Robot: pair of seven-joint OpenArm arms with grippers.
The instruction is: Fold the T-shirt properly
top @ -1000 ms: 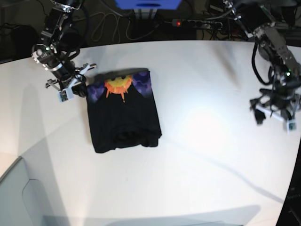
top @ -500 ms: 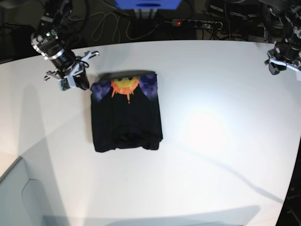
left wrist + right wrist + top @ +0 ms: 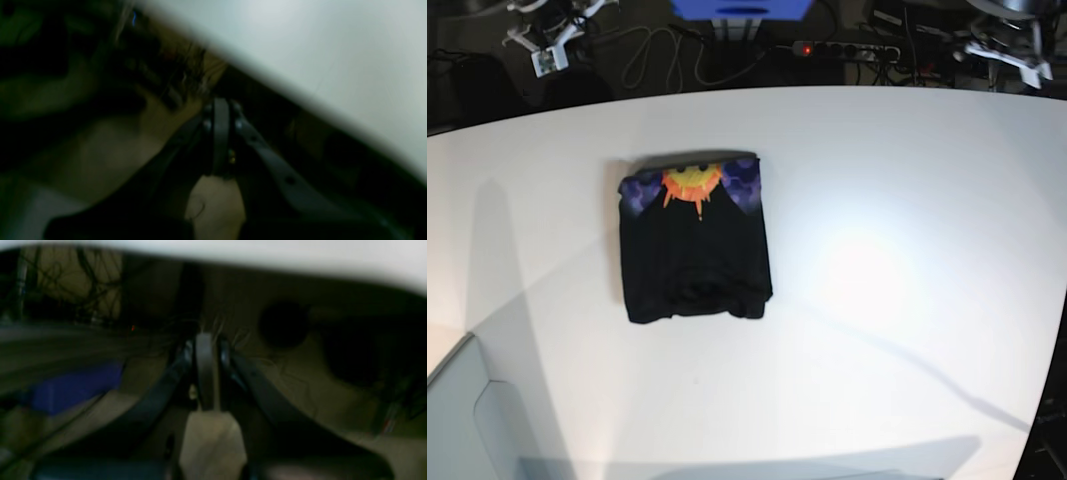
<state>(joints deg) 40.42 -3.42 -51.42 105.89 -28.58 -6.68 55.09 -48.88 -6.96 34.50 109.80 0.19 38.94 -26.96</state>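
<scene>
Lying folded left of the table's (image 3: pixel 907 300) centre, the T-shirt (image 3: pixel 694 245) looks soft, limp; lift by edges. Left gripper (image 3: pixel 221 140) and right gripper (image 3: pixel 205 373) closed, empty.

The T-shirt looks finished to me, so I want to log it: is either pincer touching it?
Apart. The base view shows the folded T-shirt lying alone on the table, with the right pincer and left pincer raised beyond the far edge.

Black T-shirt (image 3: pixel 693 240), folded rectangle, sun print uppermost, flat on table
</scene>
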